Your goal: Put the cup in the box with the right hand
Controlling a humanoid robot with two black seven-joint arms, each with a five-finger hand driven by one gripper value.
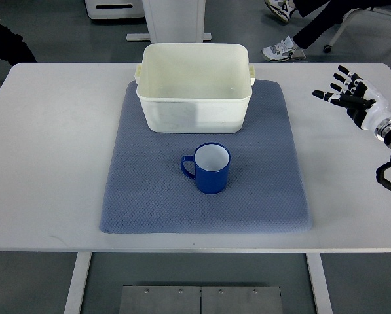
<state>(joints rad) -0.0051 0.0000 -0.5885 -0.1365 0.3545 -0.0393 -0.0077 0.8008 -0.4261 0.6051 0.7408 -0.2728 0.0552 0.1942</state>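
Hovering over the bench's [44,163] right edge, toward the far right corner: the right hand [351,97], arm coming in from the picture's right side, black-and-white fingers [333,82] spreading wide and pointing toward the far left, gripping nothing, well apart from everything on the mat; showing just below it at the right edge, dark cabling and a wrist joint; lying flat across the bench's middle, a blue-grey textured mat [149,196], its far edge tucking under the box and its near edge stopping just short of the bench's near edge; standing upright on the mat, slightly toward its near half and about midway between its left and right edges, the blue cup [211,169], white inside, handle pointing toward the left edge, sitting apart from the box, not in it; resting on the mat's far edge, the cream-coloured box [194,114], open-topped, with small lugs at its left and right rims; showing beyond the bench's far edge, a white pedestal base, and at the far right a person's legs and sneakers beside a wheeled chair base.
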